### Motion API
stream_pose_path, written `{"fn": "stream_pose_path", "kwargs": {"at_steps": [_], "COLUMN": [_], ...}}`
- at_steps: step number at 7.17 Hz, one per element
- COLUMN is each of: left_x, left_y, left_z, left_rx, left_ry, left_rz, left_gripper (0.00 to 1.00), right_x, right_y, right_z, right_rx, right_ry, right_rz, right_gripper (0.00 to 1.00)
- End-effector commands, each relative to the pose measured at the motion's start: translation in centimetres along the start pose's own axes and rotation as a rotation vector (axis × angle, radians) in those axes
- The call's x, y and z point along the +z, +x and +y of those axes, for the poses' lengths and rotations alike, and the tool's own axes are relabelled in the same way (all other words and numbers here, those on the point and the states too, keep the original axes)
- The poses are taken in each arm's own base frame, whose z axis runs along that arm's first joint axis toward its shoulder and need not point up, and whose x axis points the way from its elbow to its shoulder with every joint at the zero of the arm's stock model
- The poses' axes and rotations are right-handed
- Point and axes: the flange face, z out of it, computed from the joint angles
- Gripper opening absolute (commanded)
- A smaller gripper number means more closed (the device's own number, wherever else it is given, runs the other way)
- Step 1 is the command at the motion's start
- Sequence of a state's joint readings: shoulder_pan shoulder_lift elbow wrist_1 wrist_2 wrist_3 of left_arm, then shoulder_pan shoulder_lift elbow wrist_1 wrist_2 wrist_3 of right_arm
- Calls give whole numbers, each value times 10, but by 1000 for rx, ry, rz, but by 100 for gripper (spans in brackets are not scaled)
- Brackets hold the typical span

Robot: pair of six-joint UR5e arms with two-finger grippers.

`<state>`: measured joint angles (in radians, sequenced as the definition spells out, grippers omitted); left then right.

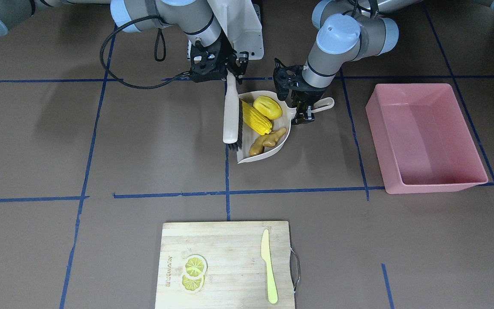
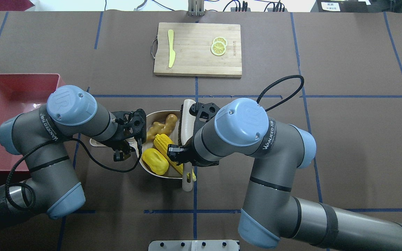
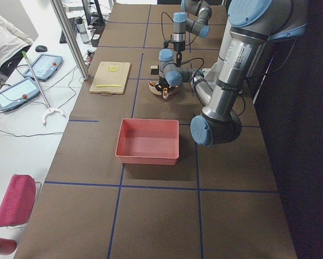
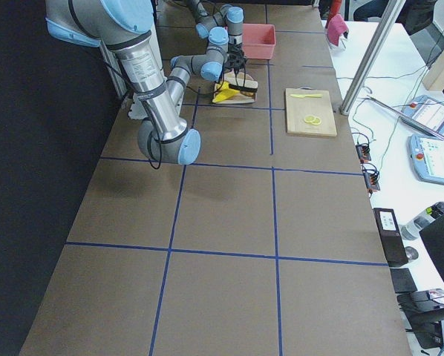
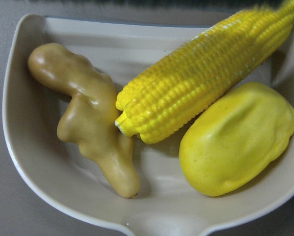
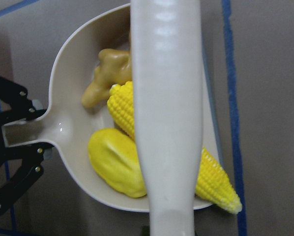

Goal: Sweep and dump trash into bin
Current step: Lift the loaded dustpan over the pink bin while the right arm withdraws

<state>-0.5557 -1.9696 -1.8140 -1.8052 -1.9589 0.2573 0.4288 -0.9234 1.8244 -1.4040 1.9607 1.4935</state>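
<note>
The corn cob (image 1: 255, 118), yellow potato piece (image 1: 267, 107) and tan ginger root (image 1: 266, 141) all lie inside the beige dustpan (image 1: 247, 159) on the table. They also show close up in the left wrist view: corn (image 5: 206, 73), potato (image 5: 238, 137), ginger (image 5: 90, 118). My left gripper (image 1: 305, 112) is shut on the dustpan's handle (image 6: 26, 132). My right gripper (image 1: 225, 73) is shut on a cream brush (image 1: 231, 113), whose black bristles stand at the pan's open mouth beside the corn. The pink bin (image 1: 427, 137) stands on my left, apart from the pan.
A wooden cutting board (image 1: 225, 257) with two lemon slices (image 1: 194, 272) and a pale yellow knife (image 1: 268, 266) lies at the table's far side, opposite the robot. Blue tape lines cross the brown table. A strip of bare table lies between the dustpan and the bin.
</note>
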Motion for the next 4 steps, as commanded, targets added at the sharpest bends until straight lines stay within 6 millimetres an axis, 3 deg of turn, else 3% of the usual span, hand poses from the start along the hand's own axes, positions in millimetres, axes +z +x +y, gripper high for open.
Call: {"fn": "stream_pose_path", "kwargs": {"at_steps": [1,4], "left_x": [-3,-7], "left_y": [1,3], "left_z": [-2,-2], "left_rx": [-15,-111], "left_ry": [43,89], "left_rz": [-10,-15], "left_gripper": [2,1], "right_x": [-17,-28], "right_y": [31,98], "right_z": [-20,-37], "right_rx": [-39,-153], "right_ry": [-18,-29], "right_rz": [169,283], "right_gripper": [0,0]}}
